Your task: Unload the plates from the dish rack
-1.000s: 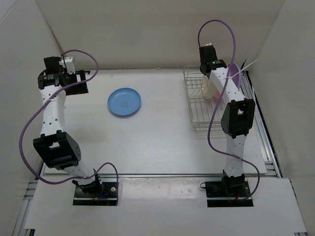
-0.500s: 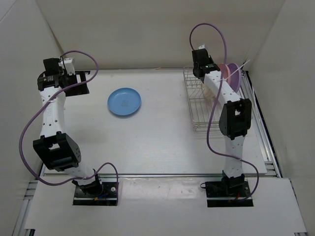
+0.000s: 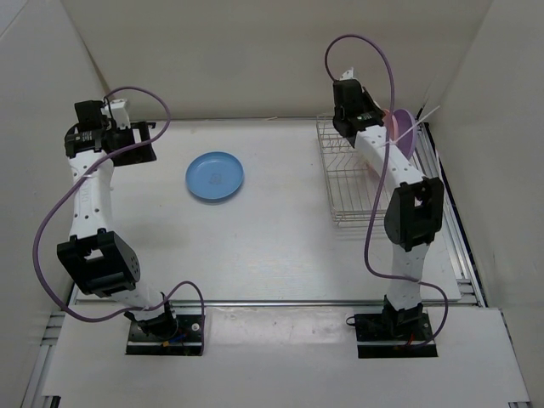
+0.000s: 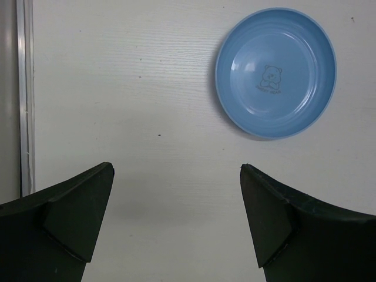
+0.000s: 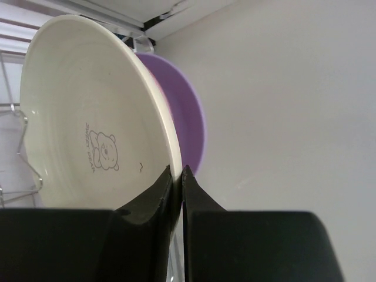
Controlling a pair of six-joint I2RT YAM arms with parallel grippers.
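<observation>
Viewing from above, we find the blue plate [image 3: 215,176] flat on the desk [image 3: 272,238], well apart from the dish rack [image 3: 344,200]. The pink plate [image 3: 393,125] and purple plate [image 3: 409,136] stand on edge at the rack's rear right. At the left wrist, the left hand [image 4: 176,223] hangs wide open over the desk, holding nothing. At the right wrist, the right hand [image 5: 177,176] grips the rim of the upright cream-white plate [image 5: 88,117], just beside the purple plate.
</observation>
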